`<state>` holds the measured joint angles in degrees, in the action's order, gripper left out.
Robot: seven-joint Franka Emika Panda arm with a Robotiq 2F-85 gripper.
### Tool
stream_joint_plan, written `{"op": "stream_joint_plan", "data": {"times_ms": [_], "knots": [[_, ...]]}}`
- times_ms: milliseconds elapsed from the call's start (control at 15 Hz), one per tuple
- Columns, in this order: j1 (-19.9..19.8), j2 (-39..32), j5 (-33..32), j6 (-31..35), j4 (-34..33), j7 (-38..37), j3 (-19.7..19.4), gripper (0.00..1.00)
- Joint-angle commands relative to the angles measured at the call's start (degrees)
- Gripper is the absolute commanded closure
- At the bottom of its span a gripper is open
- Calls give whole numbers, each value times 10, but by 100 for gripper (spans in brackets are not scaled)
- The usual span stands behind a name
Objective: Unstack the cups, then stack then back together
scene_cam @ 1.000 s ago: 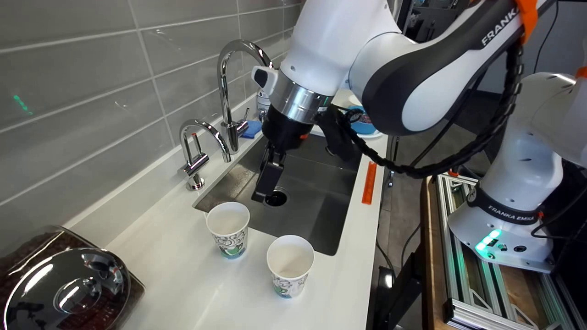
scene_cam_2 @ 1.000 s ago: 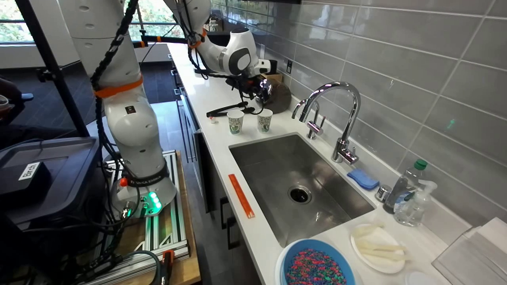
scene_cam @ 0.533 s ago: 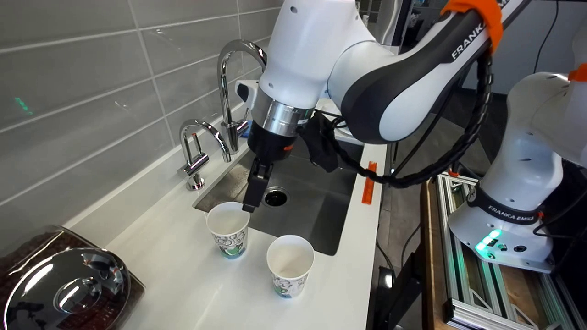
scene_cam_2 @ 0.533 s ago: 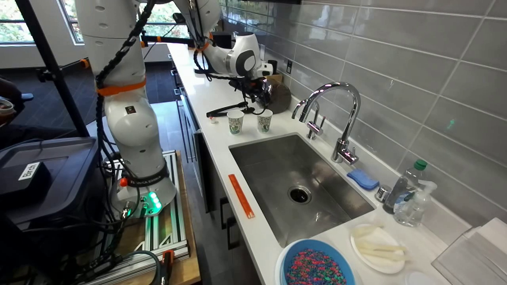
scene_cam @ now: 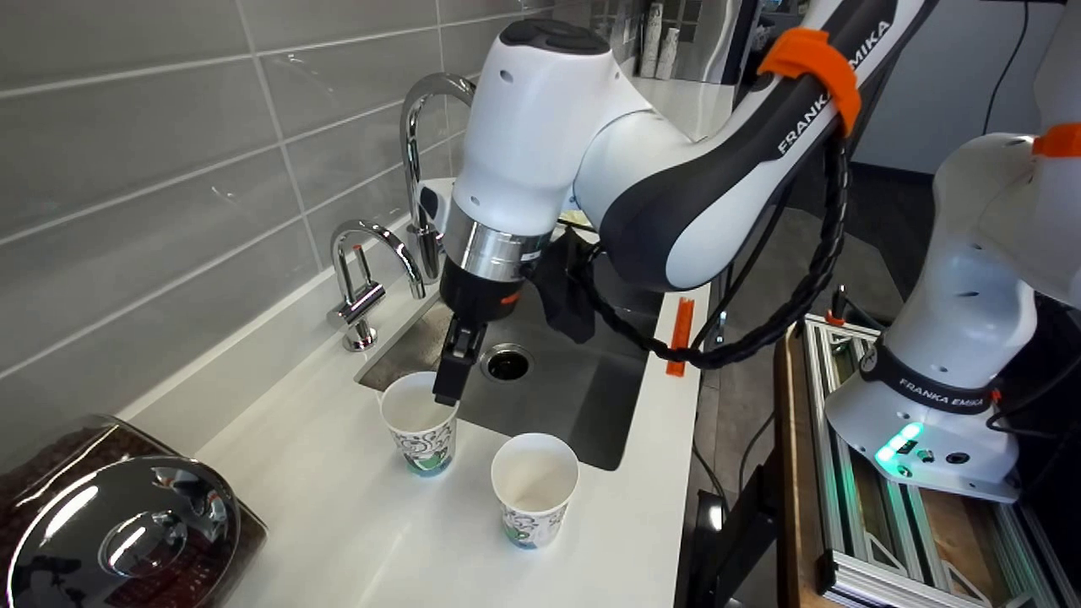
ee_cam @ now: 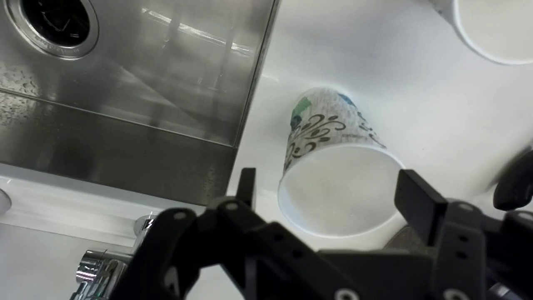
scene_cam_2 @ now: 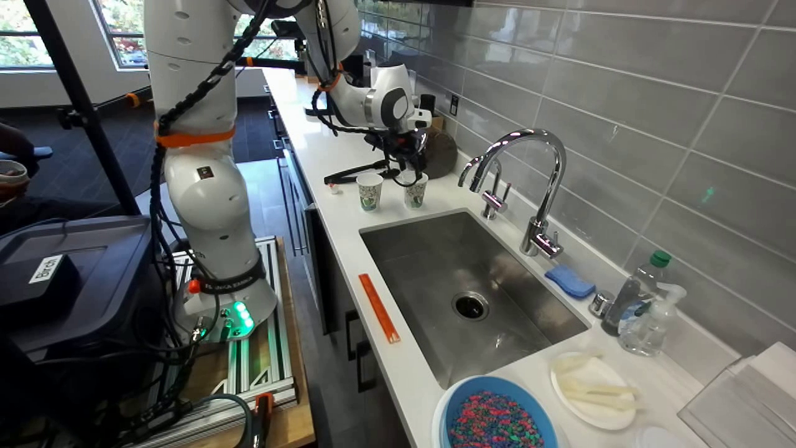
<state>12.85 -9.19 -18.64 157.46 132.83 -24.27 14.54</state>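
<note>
Two white patterned paper cups stand upright and apart on the counter. The cup nearer the tiled wall (scene_cam: pixel 425 452) also shows in an exterior view (scene_cam_2: pixel 415 194) and in the middle of the wrist view (ee_cam: pixel 329 129). The cup nearer the counter's front edge (scene_cam: pixel 534 498) shows in an exterior view (scene_cam_2: pixel 370 193) and partly at the top right of the wrist view (ee_cam: pixel 495 29). My gripper (ee_cam: pixel 332 187) is open and empty, its fingers on either side of the wall-side cup's mouth in the wrist view. In an exterior view the gripper (scene_cam: pixel 448 393) overlaps that cup's rim; contact is unclear.
The steel sink (scene_cam_2: pixel 429 274) lies beside the cups, with two chrome faucets (scene_cam_2: pixel 547 186) along the wall. A jar with a shiny lid (scene_cam: pixel 127 532) stands beyond the cups. An orange strip (scene_cam_2: pixel 378 308) lies at the front edge. A blue bowl (scene_cam_2: pixel 454 398) stands past the sink.
My gripper has moved from over the sink to the wall-side cup and come lower, to its rim. Both cups have stayed in place.
</note>
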Motion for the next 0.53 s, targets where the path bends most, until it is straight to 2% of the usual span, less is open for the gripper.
{"op": "stream_joint_plan", "data": {"times_ms": [0, 333, 467], "knots": [[12, -30, -35, -12, -28, -46, -14, 16], [16, -59, -51, -16, -52, -69, -21, 20], [19, -69, -53, -17, -60, -72, -24, 27]]}}
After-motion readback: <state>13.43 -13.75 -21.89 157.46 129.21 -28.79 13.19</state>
